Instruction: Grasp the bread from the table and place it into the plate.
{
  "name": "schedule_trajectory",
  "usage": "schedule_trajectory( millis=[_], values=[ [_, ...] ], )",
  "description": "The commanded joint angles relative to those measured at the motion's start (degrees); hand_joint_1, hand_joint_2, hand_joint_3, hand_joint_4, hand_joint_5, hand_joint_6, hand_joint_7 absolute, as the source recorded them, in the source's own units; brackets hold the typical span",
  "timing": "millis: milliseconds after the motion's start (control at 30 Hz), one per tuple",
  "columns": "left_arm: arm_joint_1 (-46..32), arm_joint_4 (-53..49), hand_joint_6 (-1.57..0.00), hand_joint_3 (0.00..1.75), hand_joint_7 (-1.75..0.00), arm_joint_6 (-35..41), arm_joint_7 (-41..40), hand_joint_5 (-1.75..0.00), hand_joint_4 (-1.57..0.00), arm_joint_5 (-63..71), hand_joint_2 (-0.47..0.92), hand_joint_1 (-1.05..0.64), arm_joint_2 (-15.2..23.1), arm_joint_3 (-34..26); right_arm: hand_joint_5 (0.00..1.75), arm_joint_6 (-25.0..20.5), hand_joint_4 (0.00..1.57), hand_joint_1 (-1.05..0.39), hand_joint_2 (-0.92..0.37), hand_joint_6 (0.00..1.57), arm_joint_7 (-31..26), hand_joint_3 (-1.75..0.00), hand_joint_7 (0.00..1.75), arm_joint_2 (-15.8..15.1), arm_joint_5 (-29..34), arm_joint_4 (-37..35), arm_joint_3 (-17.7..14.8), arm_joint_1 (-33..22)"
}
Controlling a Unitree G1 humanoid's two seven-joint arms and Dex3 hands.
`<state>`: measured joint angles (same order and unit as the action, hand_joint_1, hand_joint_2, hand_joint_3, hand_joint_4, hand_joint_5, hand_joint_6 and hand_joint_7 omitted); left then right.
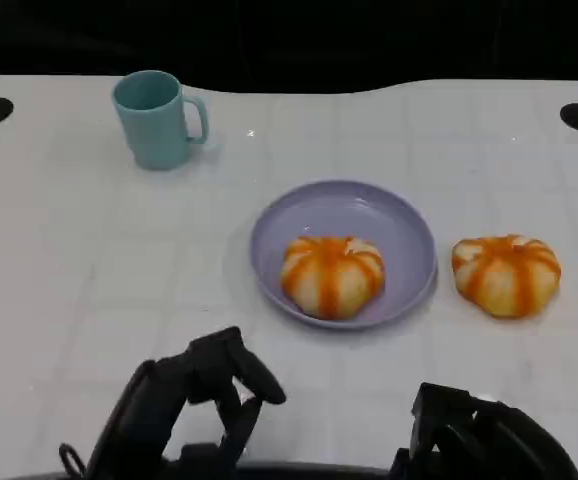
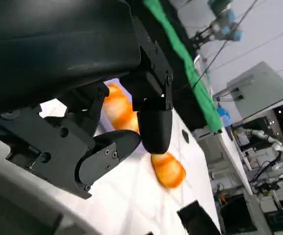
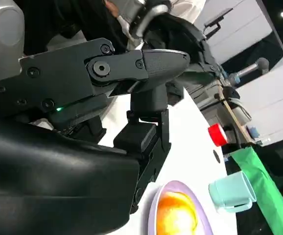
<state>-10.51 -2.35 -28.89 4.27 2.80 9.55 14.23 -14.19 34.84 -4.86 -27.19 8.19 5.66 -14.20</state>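
While one bread roll (image 1: 331, 275) lies inside the lilac plate (image 1: 369, 215), toward the rim nearest the robot, a second roll (image 1: 506, 274) sits on the bare white desk (image 1: 89, 270) just beside the plate, on the side of the robot's right arm and apart from the plate's rim. The plate stands near the middle of the desk. A pale teal mug (image 1: 156, 119) stands upright well apart from it, toward the far left corner, with its handle turned toward the plate. The left hand (image 1: 194, 405) hovers at the near edge of the desk with its fingers (image 2: 153, 128) closed and nothing between them. The right hand (image 1: 474, 435) is also low at the near edge, its fingers (image 3: 151, 63) closed and holding nothing. Neither hand touches a roll or the plate.
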Motion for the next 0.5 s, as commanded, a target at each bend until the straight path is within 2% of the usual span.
schedule_trajectory(
  millis=[33,300,500],
  values=[
    [-2.30,0.63,-0.62,1.14,-1.55,1.03,2.58,-1.75,-0.71,-3.62,0.56,-0.18,-1.20,-0.80,1.60,-0.17,0.86,-0.72,-0.92,0.76,0.03,-0.24,1.41,-0.99,-0.59,0.74,-0.92,-0.43],
    [-3.49,-1.46,-0.60,1.06,-1.56,-1.04,5.98,-1.75,-0.67,-6.94,0.63,-0.16,-3.47,-1.83,1.59,0.18,0.86,-0.72,-0.92,0.76,0.38,-0.24,1.39,-1.28,-0.69,0.61,-1.22,-0.71],
    [-2.38,-3.32,-0.60,1.03,-1.56,-2.98,7.51,-1.75,-0.66,-6.33,0.62,-0.18,-3.77,-2.59,1.59,-0.23,0.87,-0.71,-0.92,0.76,0.56,-0.24,1.39,-1.12,-0.94,0.24,-1.45,-0.30]
  ],
)
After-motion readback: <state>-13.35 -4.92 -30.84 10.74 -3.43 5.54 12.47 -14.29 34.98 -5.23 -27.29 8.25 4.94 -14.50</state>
